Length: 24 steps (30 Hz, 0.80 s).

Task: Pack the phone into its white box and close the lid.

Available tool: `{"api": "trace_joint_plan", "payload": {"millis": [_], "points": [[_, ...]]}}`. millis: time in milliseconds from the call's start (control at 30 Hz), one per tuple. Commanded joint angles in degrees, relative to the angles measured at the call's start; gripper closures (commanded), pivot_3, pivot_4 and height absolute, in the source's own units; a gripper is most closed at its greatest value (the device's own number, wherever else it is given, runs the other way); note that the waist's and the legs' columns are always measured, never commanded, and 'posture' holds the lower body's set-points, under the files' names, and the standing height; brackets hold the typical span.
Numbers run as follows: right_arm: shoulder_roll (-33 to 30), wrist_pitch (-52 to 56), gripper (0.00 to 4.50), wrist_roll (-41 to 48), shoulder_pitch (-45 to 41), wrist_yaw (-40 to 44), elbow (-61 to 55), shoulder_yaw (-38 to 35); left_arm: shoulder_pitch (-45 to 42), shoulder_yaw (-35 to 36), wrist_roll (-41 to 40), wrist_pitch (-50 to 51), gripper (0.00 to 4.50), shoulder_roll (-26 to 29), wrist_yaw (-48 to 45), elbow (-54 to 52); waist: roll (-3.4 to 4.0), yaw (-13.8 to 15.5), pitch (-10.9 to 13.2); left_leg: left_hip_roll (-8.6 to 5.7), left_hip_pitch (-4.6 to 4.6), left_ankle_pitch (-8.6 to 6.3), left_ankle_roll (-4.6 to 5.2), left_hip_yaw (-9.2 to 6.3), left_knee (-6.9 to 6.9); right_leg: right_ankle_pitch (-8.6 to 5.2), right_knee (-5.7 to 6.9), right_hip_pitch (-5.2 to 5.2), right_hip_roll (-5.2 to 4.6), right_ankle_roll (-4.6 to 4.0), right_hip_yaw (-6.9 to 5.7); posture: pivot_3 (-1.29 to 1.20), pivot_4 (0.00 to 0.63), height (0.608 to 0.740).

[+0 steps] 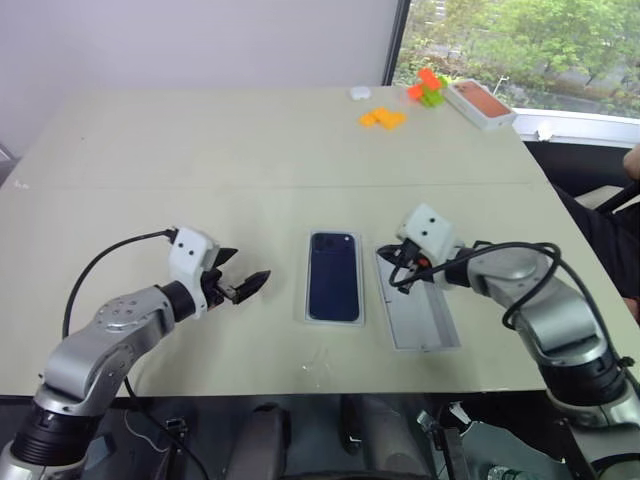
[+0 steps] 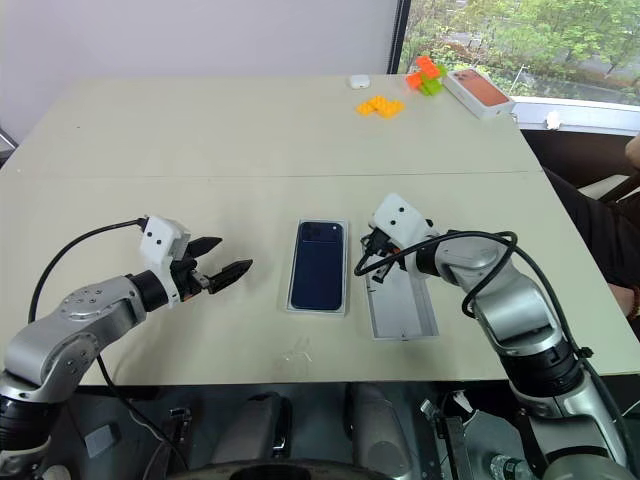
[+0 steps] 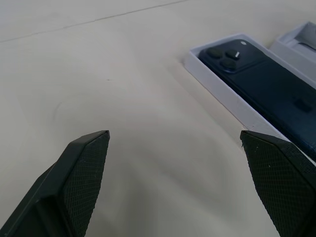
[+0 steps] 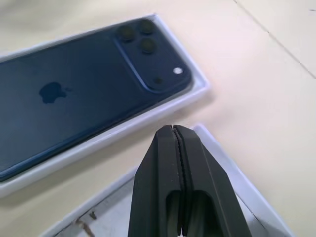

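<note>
The dark navy phone (image 1: pixel 333 275) lies back up inside the white box (image 1: pixel 334 320) at the middle of the table, camera cluster at its far end. Just right of the box, the lid (image 1: pixel 425 325) lies with its plain white inside facing up. My right gripper (image 1: pixel 400 268) is shut with nothing in it, its tip (image 4: pixel 173 129) over the lid's far end next to the box's corner (image 4: pixel 197 89). Whether it touches the lid I cannot tell. My left gripper (image 1: pixel 248 266) is open and empty, left of the box, pointing toward the phone (image 3: pixel 266 84).
At the back right stand a white box with an orange-red top (image 1: pixel 480 103), orange bricks (image 1: pixel 383 117), orange and green bricks (image 1: pixel 428 88) and a small white object (image 1: pixel 359 93). Part of a person (image 1: pixel 630 160) shows at the right edge. The table's front edge is close below the box.
</note>
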Motion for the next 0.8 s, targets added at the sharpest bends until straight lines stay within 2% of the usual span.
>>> {"api": "trace_joint_plan", "payload": {"millis": [33, 400, 733, 800], "points": [[-0.93, 1.85, 4.50, 1.34, 0.29, -0.82, -4.56, -1.04, -0.16, -0.27, 3.12, -1.34, 0.03, -1.22, -1.77, 0.12, 0.00, -0.07, 0.00, 0.00, 0.01, 0.00, 0.00, -0.01, 0.00, 0.00, 0.00, 0.00, 0.00, 0.00, 0.00, 0.00, 0.150, 0.740], [-1.30, 12.82, 4.50, 3.05, -0.48, -5.30, -10.75, 0.35, 0.77, -5.13, 10.72, -2.06, 0.03, -3.23, -7.64, -1.54, 0.00, -0.04, 0.00, 0.03, 0.00, 0.00, 0.00, -0.05, 0.01, -0.01, 0.01, -0.01, 0.01, 0.02, 0.00, 0.00, 0.150, 0.740], [-2.07, 14.50, 4.50, 4.97, -1.30, -5.93, -11.92, 0.69, -0.45, -7.96, 14.93, -1.91, 0.03, -6.31, -9.13, -1.90, 0.00, -0.13, 0.00, 0.05, 0.01, -0.01, 0.01, -0.05, 0.01, 0.00, 0.02, -0.01, 0.04, 0.03, -0.02, 0.00, 0.150, 0.740], [-3.67, 11.39, 4.50, 3.94, -1.35, -5.19, -12.65, 3.45, 0.01, -7.50, 15.13, -1.70, 0.03, -6.36, -9.26, -1.93, 0.00, -0.09, 0.00, 0.06, 0.00, -0.01, 0.02, -0.05, 0.02, 0.00, 0.02, -0.01, 0.06, 0.03, -0.02, 0.00, 0.150, 0.740]]}}
